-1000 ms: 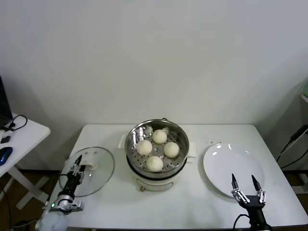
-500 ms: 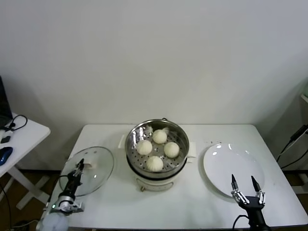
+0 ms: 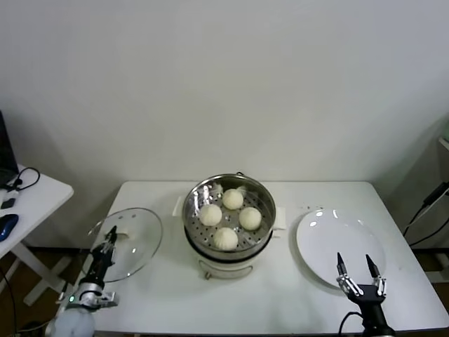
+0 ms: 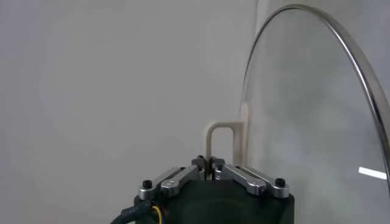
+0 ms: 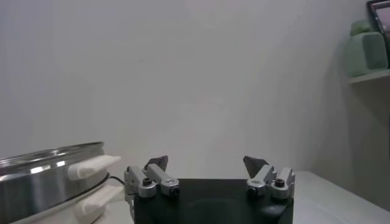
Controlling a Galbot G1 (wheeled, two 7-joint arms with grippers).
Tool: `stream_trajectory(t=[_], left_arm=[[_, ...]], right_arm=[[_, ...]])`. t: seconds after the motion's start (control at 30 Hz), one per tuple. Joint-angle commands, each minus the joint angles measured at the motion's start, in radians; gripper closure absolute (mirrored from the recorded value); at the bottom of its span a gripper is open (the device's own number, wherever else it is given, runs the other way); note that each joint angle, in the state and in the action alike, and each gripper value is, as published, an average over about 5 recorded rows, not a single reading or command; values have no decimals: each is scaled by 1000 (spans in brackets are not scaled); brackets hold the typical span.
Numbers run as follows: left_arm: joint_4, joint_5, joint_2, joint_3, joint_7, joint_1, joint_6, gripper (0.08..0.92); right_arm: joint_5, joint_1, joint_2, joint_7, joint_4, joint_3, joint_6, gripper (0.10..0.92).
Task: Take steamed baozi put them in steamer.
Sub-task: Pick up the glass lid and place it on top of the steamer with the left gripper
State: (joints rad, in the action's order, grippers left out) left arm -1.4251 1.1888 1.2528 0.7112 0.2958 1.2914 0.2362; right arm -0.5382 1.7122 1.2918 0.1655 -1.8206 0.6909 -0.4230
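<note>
So all four steamed baozi point(image 3: 226, 217) are already sitting on the perforated tray inside the steamer point(image 3: 229, 226), which is my landmark here, middle of the white table point(image 3: 280, 295). To the steamer's left, the left gripper point(image 3: 108, 239) is pinched shut on the cream handle point(image 4: 220, 137) of the glass lid point(image 3: 125, 243), and the lid looks tipped up off the table rather than lying flat. Buns look done to me, so I'd say the step in hand is getting that lid over the pot. Tips: raise it enough to clear the steamer's rim, level it out before bringing it across, centre it over the pot, and lower slowly so the metal edge seats evenly instead of clanking on one side. The right gripper point(image 3: 360, 276) is parked to the steamer's right, near the front edge of the white plate point(image 3: 339, 241), fingers spread wide, holding nothing.
</note>
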Motion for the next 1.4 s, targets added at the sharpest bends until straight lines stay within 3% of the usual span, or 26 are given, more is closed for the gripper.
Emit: stream_trajectory(t=[0.03,0.33,0.83,1.07,1.4], left_arm=[[-244,-38,-42,-8,-102,52,-90,867],[-432,-88,-101,-16,-242,91,-246,867],[-640,-127,-161,-48,-368,82,-430,867],[-712,-104,-185,-151,-425,45,-547,867],[-742,-26,-154,-325,-479,-2,-651,867]], right_arm=[[-2,1,-7,2,0,0,-1,203],[-2,1,-12,6,8,-7,-6,203],[2,1,-12,13,12,-18,-11,203],[5,-4,-15,13,20,-24,-11,203],[58,-10,-6,-4,33,-31,3,203]])
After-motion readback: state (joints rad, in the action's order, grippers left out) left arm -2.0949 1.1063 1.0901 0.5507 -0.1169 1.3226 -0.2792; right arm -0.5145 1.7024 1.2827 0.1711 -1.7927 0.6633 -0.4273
